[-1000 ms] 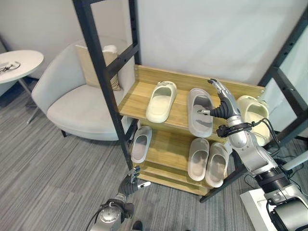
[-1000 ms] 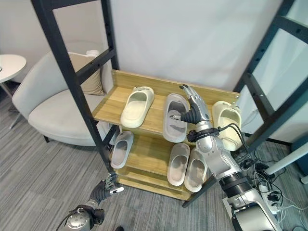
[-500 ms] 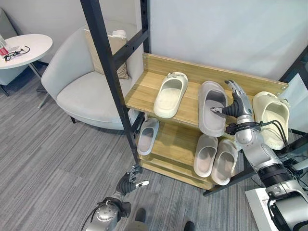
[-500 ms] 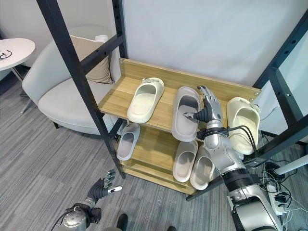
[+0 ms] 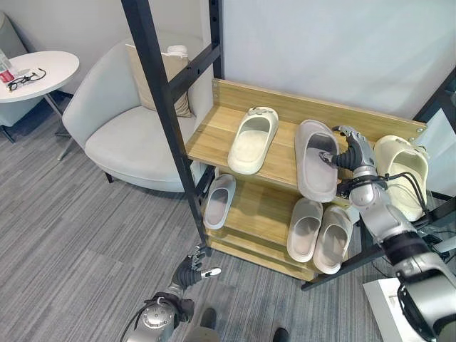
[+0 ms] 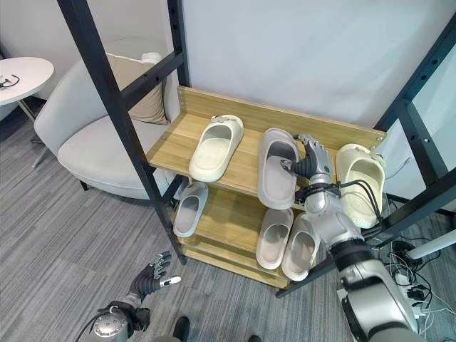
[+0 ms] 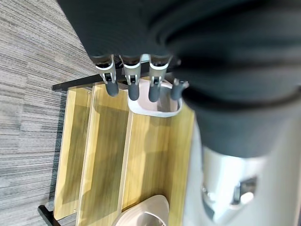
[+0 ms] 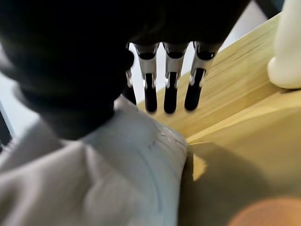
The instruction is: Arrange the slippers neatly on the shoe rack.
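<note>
Though six slippers already sit on the rack (image 5: 214, 139), the right hand (image 5: 351, 154) has thumb and straight fingers (image 8: 170, 96) against the grey slipper (image 5: 315, 169), which hangs past the upper shelf's front edge and is about to be gripped, while the left hand (image 5: 191, 270) hangs idle, fingers relaxed.

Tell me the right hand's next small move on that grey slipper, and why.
Probably close the thumb and fingers to grip the grey slipper: the right hand rests at its side and its heel overhangs the front edge.
</note>
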